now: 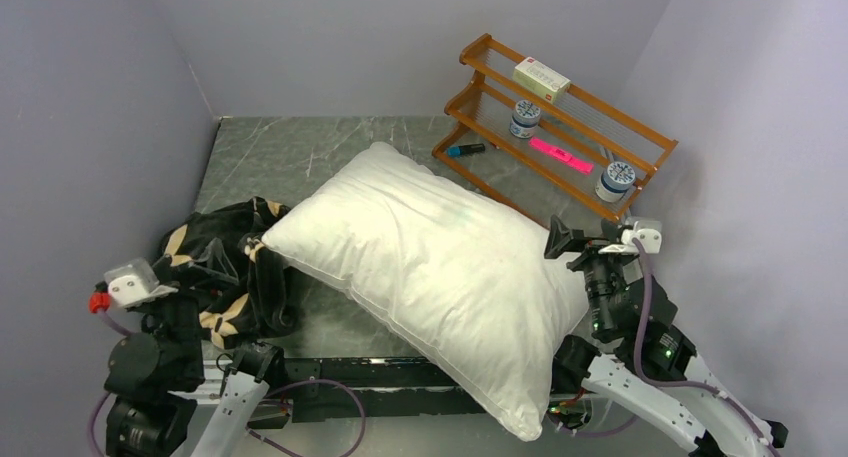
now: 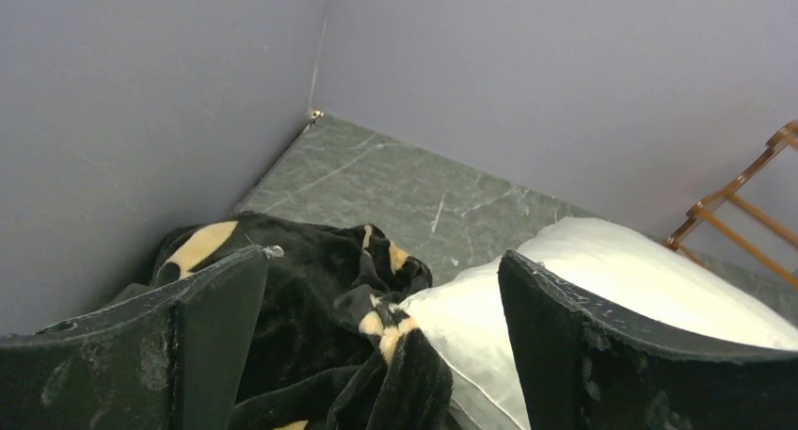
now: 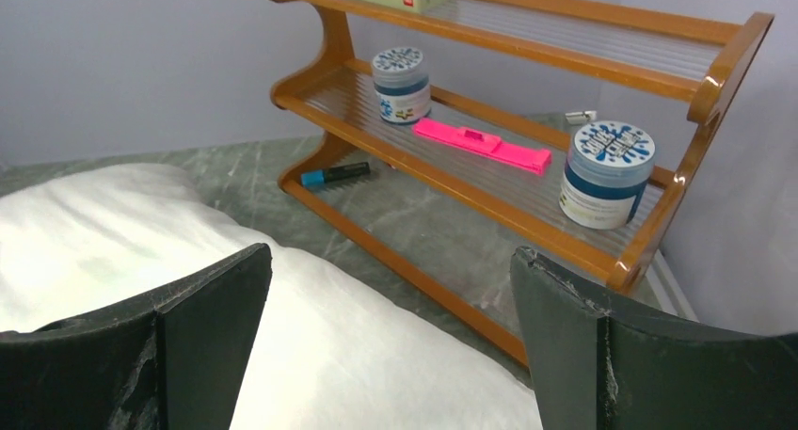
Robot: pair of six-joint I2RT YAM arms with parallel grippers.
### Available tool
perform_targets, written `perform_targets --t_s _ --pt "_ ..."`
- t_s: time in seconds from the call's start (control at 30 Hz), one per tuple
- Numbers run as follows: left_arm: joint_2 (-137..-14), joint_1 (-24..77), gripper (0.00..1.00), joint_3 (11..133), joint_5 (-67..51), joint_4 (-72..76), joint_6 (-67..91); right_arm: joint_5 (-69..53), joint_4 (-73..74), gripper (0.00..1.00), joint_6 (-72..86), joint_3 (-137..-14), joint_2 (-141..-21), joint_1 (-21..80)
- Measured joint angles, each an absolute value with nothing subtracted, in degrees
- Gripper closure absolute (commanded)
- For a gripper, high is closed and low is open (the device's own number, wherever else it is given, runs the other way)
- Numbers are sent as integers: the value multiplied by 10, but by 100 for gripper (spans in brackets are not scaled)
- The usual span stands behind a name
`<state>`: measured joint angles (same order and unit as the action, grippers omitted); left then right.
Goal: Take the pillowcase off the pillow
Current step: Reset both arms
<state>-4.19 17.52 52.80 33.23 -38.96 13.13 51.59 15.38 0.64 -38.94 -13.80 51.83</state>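
Note:
The plain white pillow (image 1: 430,267) lies bare and slantwise across the table, its near corner hanging over the front edge. The black pillowcase (image 1: 225,272) with tan flowers is bunched in a heap at the pillow's left corner, touching it. My left gripper (image 1: 212,265) hangs open high above that heap. In the left wrist view the pillowcase (image 2: 301,289) and the pillow (image 2: 612,270) corner show between the spread fingers of the left gripper (image 2: 388,256). My right gripper (image 1: 585,242) stands open at the pillow's right edge. From the right wrist, the right gripper (image 3: 391,253) holds nothing over the pillow (image 3: 113,223).
A wooden two-tier rack (image 1: 640,142) stands at the back right with a box (image 1: 541,78), two blue-lidded jars (image 1: 525,118) and a pink strip (image 1: 560,155). A blue marker (image 1: 466,150) lies on the table under it. Grey walls close in on the left, back and right.

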Motion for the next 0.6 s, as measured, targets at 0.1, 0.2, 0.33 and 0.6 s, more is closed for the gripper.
perform_targets --t_s 0.1,0.2,0.33,0.6 --pt "-42 175 3 492 337 -374 134 528 154 0 4 -370 -133 518" --pt "-43 176 3 469 346 -371 144 538 155 0 4 -360 -134 518" --pt "-44 176 3 444 352 -361 156 540 154 0 3 -360 -136 518" --pt "-41 176 3 397 352 -347 163 539 154 0 -1 -360 -136 518"
